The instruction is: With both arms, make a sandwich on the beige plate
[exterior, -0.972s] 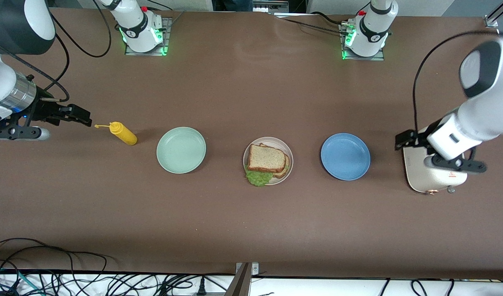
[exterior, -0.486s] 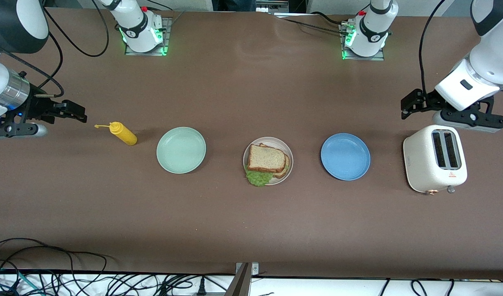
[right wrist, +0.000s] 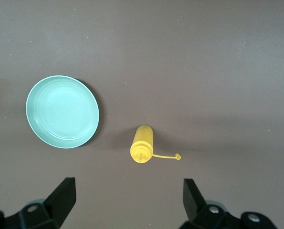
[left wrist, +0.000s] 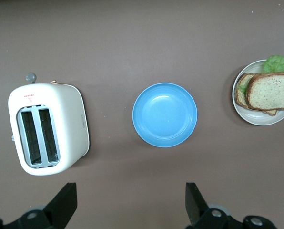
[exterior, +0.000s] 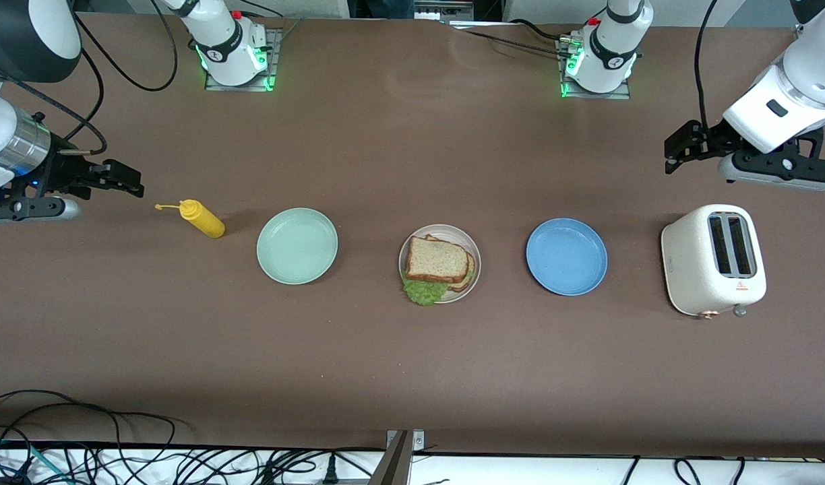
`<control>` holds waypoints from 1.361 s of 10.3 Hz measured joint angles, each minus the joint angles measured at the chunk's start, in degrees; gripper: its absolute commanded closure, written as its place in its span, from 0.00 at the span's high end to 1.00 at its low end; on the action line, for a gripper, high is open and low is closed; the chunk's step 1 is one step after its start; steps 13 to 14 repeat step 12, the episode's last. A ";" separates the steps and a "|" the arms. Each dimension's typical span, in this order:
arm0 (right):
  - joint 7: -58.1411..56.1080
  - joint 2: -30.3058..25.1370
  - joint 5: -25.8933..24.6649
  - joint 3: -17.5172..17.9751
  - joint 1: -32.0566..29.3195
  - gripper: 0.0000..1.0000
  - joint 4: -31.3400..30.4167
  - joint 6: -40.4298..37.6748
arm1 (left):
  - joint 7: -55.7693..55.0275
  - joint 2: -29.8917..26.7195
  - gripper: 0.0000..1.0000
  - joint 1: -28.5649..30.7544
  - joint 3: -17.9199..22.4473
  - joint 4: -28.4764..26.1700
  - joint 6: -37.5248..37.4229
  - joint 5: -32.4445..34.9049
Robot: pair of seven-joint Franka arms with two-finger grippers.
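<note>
While both arms hang clear of the food, your sandwich (exterior: pixel 438 264) sits assembled on the round pale beige plate (exterior: pixel 472 250) at the middle of the brown tabletop (exterior: pixel 412 377): a square tan bread slice (exterior: pixel 437 259) with a brown crust lies on top, a second slice (exterior: pixel 468 277) peeks out from under it, and ruffled green lettuce (exterior: pixel 423 292) spills over the plate's rim toward the table's front edge.

Your left gripper (exterior: pixel 682 147) hovers over bare table near the left arm's end, with the white two-slot toaster (exterior: pixel 714 260) just nearer the front edge than the spot beneath it; its black fingers (left wrist: pixel 65 204) are spread wide apart and hold nothing (the left wrist view shows only tabletop between them). That view also takes in the round blue plate (left wrist: pixel 165 114), empty, lying between the toaster and the beige plate (left wrist: pixel 256 117).

Your right gripper (exterior: pixel 126 180) hangs over the right arm's end of the table, close to the yellow squeeze bottle (exterior: pixel 202 218) standing upright with its cap strap (right wrist: pixel 167 156) trailing; its fingers (right wrist: pixel 62 199) are likewise wide apart and carry nothing. Beside the bottle, toward the table's middle, rests the empty round mint-green plate (exterior: pixel 296 245).
</note>
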 measured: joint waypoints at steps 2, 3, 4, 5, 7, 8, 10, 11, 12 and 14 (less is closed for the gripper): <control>0.00 0.00 0.00 0.00 0.16 1.00 0.00 0.00 | 0.00 0.29 1.00 0.00 0.46 -0.87 -0.12 0.00; 0.00 0.00 0.00 0.00 0.16 1.00 0.00 -0.01 | 0.00 0.44 1.00 0.01 0.53 -0.90 -0.12 0.00; 0.00 0.00 0.00 -0.04 0.16 1.00 0.00 -0.01 | 0.00 0.44 1.00 0.02 0.63 -0.90 -0.12 0.00; 0.00 0.00 0.00 -0.11 0.16 1.00 0.00 0.00 | 0.00 0.44 1.00 0.07 0.76 -0.90 -0.12 0.00; 0.00 0.00 0.00 -0.18 0.16 1.00 0.00 0.01 | 0.00 0.37 1.00 0.14 0.96 -0.89 -0.84 0.00; 0.00 0.00 0.00 -0.21 0.16 1.00 0.00 0.02 | 0.00 0.33 1.00 0.13 0.94 -0.89 -1.85 0.00; 0.00 0.00 0.00 -0.21 0.19 1.00 0.02 0.03 | 0.00 0.31 1.00 0.13 0.91 -0.89 -2.30 0.00; 0.00 0.00 0.00 -0.21 0.27 1.00 0.05 0.04 | 0.00 0.28 1.00 0.13 0.92 -0.89 -2.35 0.00; 0.00 0.00 0.00 -0.21 0.35 1.00 0.05 0.04 | 0.00 0.26 1.00 0.17 0.96 -0.89 -2.42 0.00; 0.00 0.00 0.00 -0.21 0.35 1.00 0.05 0.04 | 0.00 0.26 1.00 0.17 0.96 -0.89 -2.42 0.00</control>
